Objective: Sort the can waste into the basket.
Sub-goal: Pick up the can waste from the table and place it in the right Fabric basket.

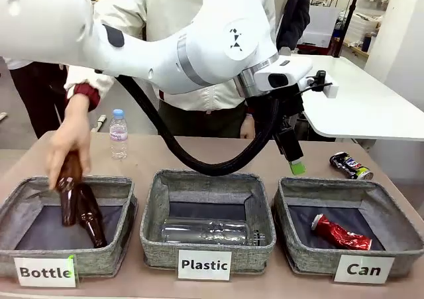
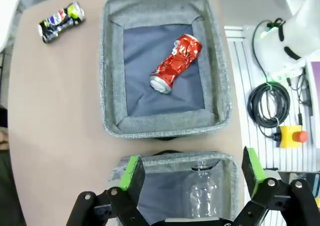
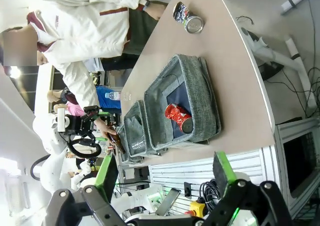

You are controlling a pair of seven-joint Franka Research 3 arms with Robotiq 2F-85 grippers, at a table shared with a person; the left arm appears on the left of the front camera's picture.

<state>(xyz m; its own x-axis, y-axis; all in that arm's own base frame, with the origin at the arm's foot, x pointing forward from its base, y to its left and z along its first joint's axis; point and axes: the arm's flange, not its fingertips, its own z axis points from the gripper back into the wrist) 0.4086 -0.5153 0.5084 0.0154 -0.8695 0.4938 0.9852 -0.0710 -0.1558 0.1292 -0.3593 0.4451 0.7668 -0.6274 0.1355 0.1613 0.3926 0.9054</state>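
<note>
The crushed red can (image 1: 341, 233) lies on the dark bottom of the grey basket (image 1: 303, 251) carded "Can". On the bare table behind that basket rests the dark blue-black can (image 1: 351, 166). My left gripper (image 1: 296, 166) hangs open and empty over the gap between the "Plastic" and "Can" baskets. From the left wrist, the open gripper (image 2: 192, 171) sits above the Plastic basket, with the red can (image 2: 175, 63) inside the basket (image 2: 112, 75) ahead and the dark can (image 2: 61, 21) to the left of it. My right gripper (image 3: 166, 175) is open, high off the table's side, facing the basket (image 3: 202, 100), red can (image 3: 178, 117) and dark can (image 3: 188, 18).
A person's hand (image 1: 69, 143) lowers a brown bottle (image 1: 68, 189) into the "Bottle" basket (image 1: 122, 249) beside another brown bottle. The "Plastic" basket (image 1: 154, 236) holds a clear bottle (image 1: 205, 231). A small water bottle (image 1: 118, 134) stands on the table. A white side table (image 1: 371, 107) is at the right.
</note>
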